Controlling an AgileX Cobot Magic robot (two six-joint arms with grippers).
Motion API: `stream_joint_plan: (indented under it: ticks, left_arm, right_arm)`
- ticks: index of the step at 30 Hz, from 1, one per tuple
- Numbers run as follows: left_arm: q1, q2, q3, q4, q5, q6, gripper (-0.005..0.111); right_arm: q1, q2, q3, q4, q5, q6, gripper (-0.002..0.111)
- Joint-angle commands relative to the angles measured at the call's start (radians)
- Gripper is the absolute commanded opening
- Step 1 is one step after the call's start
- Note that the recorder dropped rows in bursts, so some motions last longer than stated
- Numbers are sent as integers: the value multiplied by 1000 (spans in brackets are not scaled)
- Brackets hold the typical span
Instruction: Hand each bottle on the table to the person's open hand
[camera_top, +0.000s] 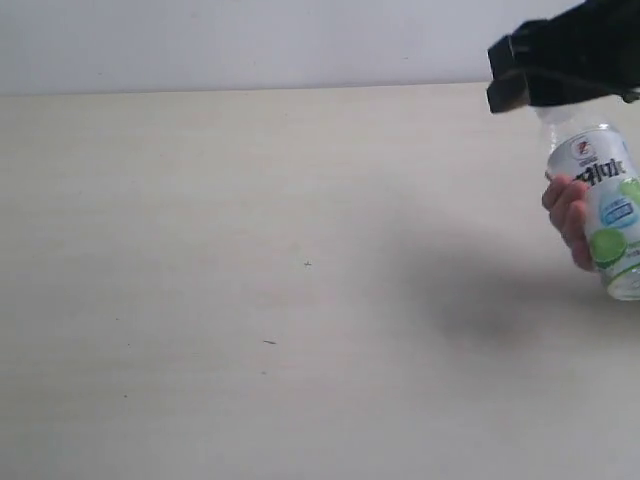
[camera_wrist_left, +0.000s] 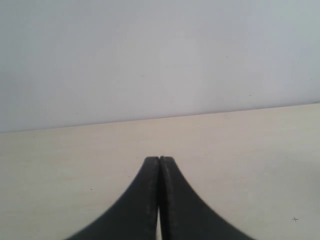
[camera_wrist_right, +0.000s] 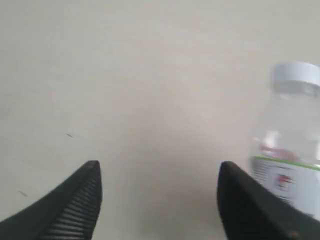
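A single bottle (camera_top: 605, 200) shows at the right edge of the exterior view: clear, with a white label and green spots. The person's hand (camera_top: 568, 215) wraps its fingers around it, above the pale table (camera_top: 250, 250). My right gripper (camera_top: 512, 72) hovers just above and left of the bottle's top. In the right wrist view that gripper (camera_wrist_right: 157, 175) is open with only bare table between its fingers, and the white-capped bottle (camera_wrist_right: 290, 150) stands outside one finger. My left gripper (camera_wrist_left: 159, 160) is shut on nothing. The other bottles are out of view.
A plain pale wall (camera_wrist_left: 150, 60) rises behind the table's far edge. A soft shadow (camera_top: 500, 300) lies on the tabletop below the held bottle. A few tiny dark specks (camera_top: 268, 342) mark the surface.
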Motion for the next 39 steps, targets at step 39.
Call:
stream_joint_plan:
  ticks: [39]
  left_arm:
    - [4,-2,3,-7,1,2,1]
  right_arm:
    - [30,-587,674,703,-892,-729,0]
